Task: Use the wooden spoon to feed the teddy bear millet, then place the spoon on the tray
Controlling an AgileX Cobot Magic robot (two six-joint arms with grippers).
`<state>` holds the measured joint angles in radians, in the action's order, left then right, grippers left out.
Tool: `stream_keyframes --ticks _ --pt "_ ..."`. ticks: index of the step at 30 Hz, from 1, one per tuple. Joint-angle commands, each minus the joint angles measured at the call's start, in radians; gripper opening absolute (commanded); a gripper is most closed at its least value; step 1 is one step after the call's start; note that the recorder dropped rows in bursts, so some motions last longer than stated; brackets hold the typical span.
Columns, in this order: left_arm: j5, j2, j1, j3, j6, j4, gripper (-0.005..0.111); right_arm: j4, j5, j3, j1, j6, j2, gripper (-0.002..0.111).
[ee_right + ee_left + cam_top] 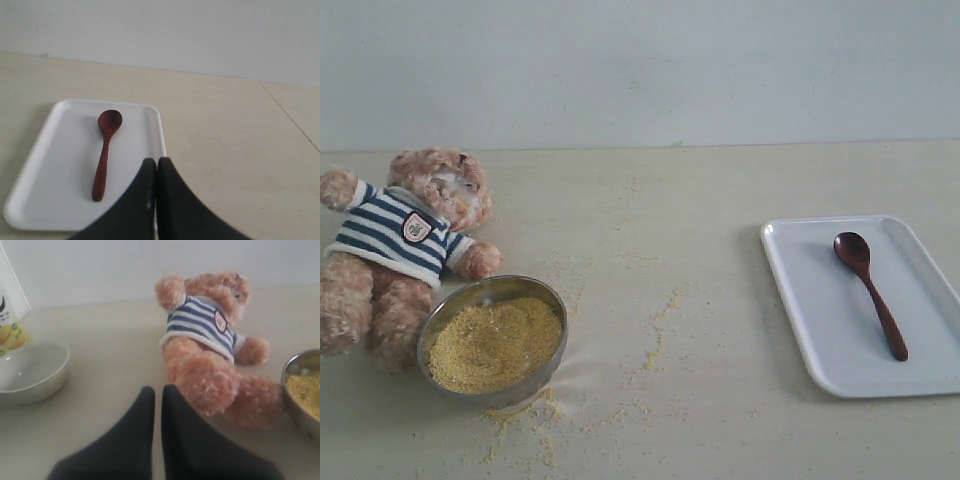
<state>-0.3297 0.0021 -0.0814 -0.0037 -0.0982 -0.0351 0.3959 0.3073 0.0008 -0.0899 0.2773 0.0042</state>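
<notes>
The teddy bear (405,235) in its striped shirt lies on its back at the left of the table, also seen as the teddy bear (210,345) in the left wrist view. Beside it stands the metal bowl (492,340) heaped with millet (495,345). At the right, the wooden spoon (870,293) lies on the white tray (820,300); the right wrist view shows the wooden spoon (105,152) on the tray (60,165). My left gripper (157,392) is shut and empty above the table, held back from the bear. My right gripper (156,164) is shut and empty above the table, held back from the tray. Neither arm shows in the exterior view.
Loose millet grains (655,335) are scattered on the table around the bowl and toward the middle. A white ceramic bowl (30,372) and a carton (10,315) stand left of the bear in the left wrist view. A wall (640,70) runs behind the table.
</notes>
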Motion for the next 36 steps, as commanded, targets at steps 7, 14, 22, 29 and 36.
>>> stream_keyframes --ticks 7,14,22,29,36 --pt "-0.010 -0.002 0.006 0.004 0.023 0.185 0.005 0.002 -0.011 -0.001 -0.001 0.002 -0.004 0.000" --pt "-0.024 -0.002 0.006 0.004 0.016 0.310 0.005 0.002 -0.011 -0.001 -0.001 0.002 -0.004 0.000" --pt "-0.027 -0.002 0.006 0.004 0.012 0.223 0.005 0.002 -0.011 -0.001 -0.001 0.002 -0.004 0.000" --pt "-0.027 -0.002 0.006 0.004 0.012 0.223 0.005 0.002 -0.011 -0.001 -0.001 0.002 -0.004 0.000" --pt "-0.027 -0.002 0.006 0.004 0.012 0.223 0.005 0.002 -0.011 -0.001 -0.001 0.002 -0.004 0.000"
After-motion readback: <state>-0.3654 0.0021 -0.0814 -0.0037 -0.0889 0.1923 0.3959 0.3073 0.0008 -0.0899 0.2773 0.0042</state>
